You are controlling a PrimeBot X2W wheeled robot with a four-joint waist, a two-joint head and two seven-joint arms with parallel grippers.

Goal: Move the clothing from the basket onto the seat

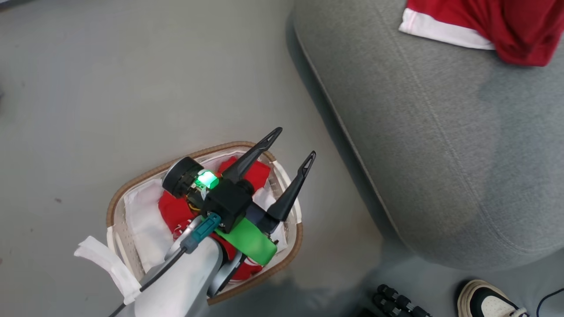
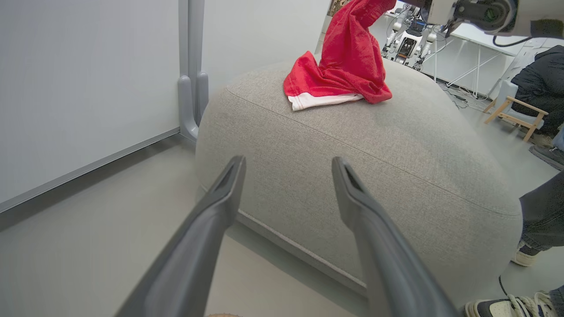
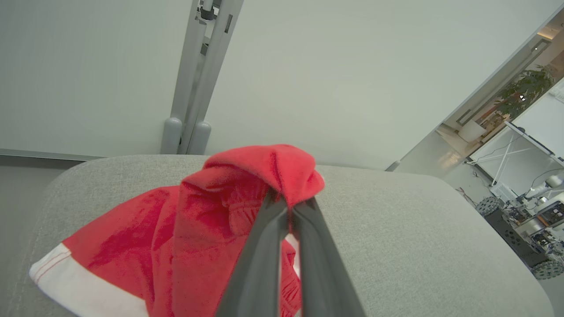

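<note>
The right jaws are pinching shut on a fold of a red garment (image 3: 211,207), lifting it while its white hem is lying on the seat (image 1: 440,154), well away from the corner nearest the basket (image 1: 115,207). The left jaws are standing wide, gripping nothing, hanging over the basket on the floor (image 1: 88,88). More red and white clothing (image 1: 169,211) is lying inside.

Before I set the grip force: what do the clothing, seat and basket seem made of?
Clothing: soft matte red knit or terry, it seems; it folds limply, fuzzy surface. Seat: grey woven upholstery, matte, visible weave and stitched seam. Basket: white plastic, probably, with perforated walls; brown rim looks woven, fibre unclear.
</note>
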